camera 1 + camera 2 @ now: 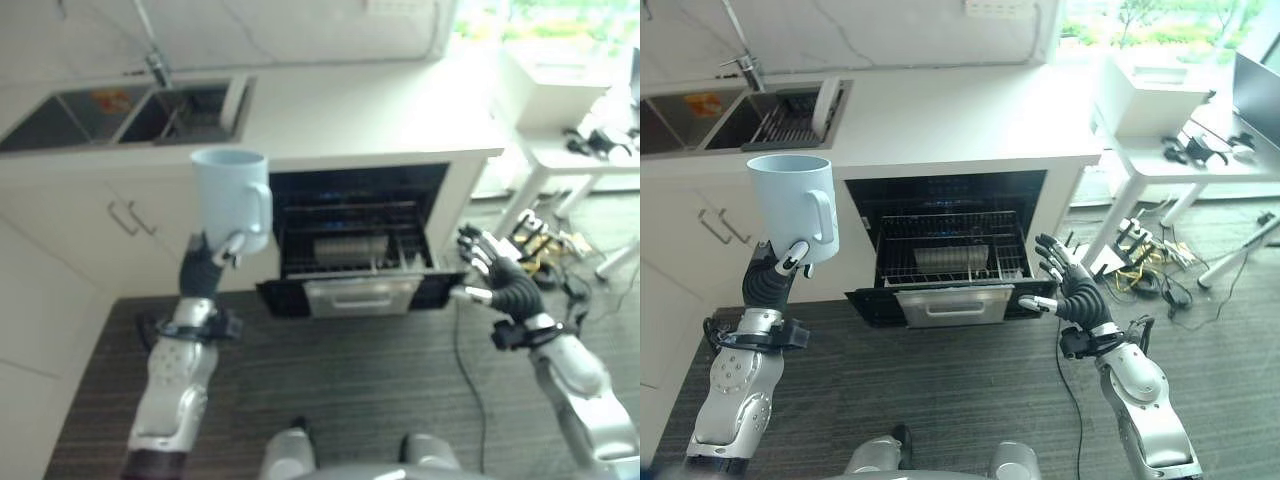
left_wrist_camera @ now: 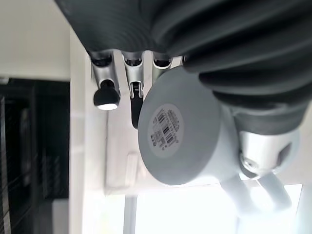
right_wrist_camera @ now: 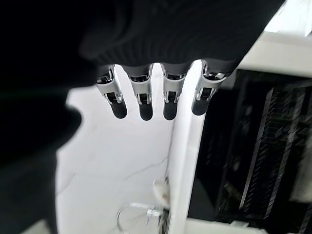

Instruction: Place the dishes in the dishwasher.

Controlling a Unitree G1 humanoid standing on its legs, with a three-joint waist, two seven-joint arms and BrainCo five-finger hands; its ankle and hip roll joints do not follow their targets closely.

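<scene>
While left hand [image 1: 775, 275] grips mug [image 1: 792, 200] upright, right hand [image 1: 1070, 285] spread empty beside open dishwasher [image 1: 945, 250]; white counter [image 1: 960, 115], dark floor [image 1: 970, 400].

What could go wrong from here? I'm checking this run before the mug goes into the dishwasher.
1. The left hand grips the pale blue mug only near its base, upright and high, so it may tip or slip on the way down.
2. The mug is off to the side of the dishwasher opening; swinging across, it could knock the counter edge or the rack.
3. The open right hand hovers beside the lowered door and could bump it.
</scene>
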